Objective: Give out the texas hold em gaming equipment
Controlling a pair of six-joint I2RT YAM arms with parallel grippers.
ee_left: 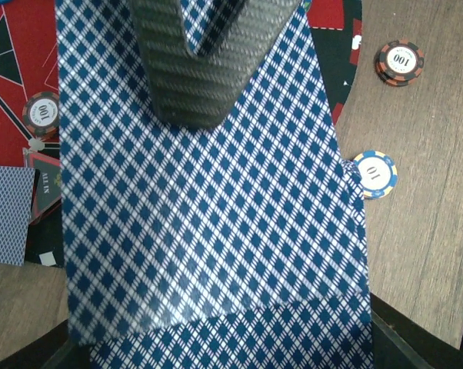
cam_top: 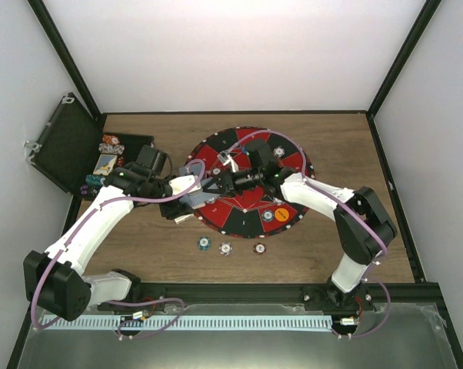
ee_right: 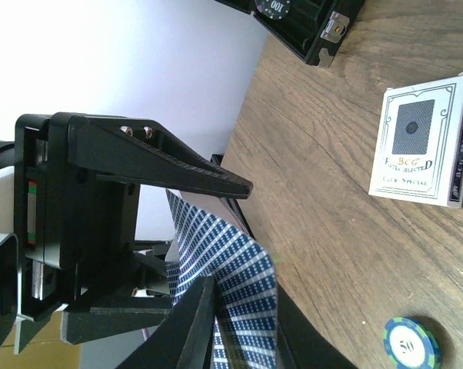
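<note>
My left gripper (cam_top: 194,194) is shut on a deck of playing cards (ee_left: 216,231) with blue-and-white diamond backs, held over the left edge of the mat. The deck fills the left wrist view. My right gripper (cam_top: 214,187) meets it from the right and is closing on the top card (ee_right: 239,254), which bends between its fingers (ee_right: 193,323). Those fingers also show in the left wrist view (ee_left: 193,77), on the card's far end. Three poker chips (cam_top: 225,248) lie on the table in front of the mat, and more chips (cam_top: 274,214) sit on the mat.
The round red-and-black mat (cam_top: 251,146) lies mid-table. An open black case (cam_top: 58,142) at the far left holds chips (cam_top: 111,142). A white card box (ee_right: 424,142) lies on the table. A single face-down card (ee_left: 4,214) lies by the mat's edge.
</note>
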